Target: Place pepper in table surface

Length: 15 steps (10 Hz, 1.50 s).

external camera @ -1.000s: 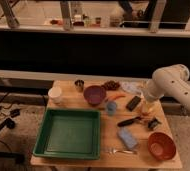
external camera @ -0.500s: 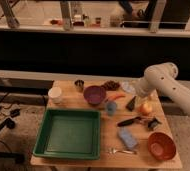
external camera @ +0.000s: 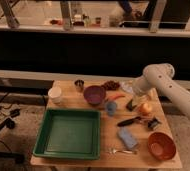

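- The pepper (external camera: 117, 96) lies loose on the tabletop (external camera: 70, 100), just right of the purple bowl (external camera: 94, 94) and just behind the blue cup (external camera: 111, 107).
- The step in hand looks like a reach for the pepper. The hand (external camera: 132, 105) would do best to come in low and close across the slender middle, not the tapered tip (a thin, curved thing rolls easily).
- It should keep clear of the apple (external camera: 146, 108), just beside the hand on the side away from the pepper, and of the blue cup.
- The white arm (external camera: 155, 77) enters from the right, bends at a rounded joint above the tabletop's far right part and slopes down and to the left.
- The hand hangs well above the tabletop between pepper and apple, its fingers spread wide and holding nothing.
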Tool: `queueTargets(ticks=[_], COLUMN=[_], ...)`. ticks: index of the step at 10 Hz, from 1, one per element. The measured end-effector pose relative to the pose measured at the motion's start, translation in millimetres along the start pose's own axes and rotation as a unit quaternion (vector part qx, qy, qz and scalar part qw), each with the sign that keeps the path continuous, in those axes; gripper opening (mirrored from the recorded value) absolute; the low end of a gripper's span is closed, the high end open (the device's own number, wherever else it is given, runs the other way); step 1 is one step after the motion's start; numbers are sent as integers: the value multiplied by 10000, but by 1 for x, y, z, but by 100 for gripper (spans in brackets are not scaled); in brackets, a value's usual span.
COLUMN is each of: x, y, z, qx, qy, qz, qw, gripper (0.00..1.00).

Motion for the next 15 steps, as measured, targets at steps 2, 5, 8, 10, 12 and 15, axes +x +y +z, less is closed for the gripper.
queueTargets(ticks=[2, 5, 8, 10, 12, 15], x=[5, 2, -5, -2, -5, -6], y=[-2, -11, -27, -26, -27, -26], z=[9, 28, 43, 42, 42, 48], qx=[-25, -104, -112, -114, -116, -142], qy=[-143, -329, -451, -438, -445, -513], qz=[-200, -561, -719, -699, -716, -738], qw=[9997, 9978, 9963, 9965, 9964, 9959], gripper=[80, 80, 80, 80, 80, 80])
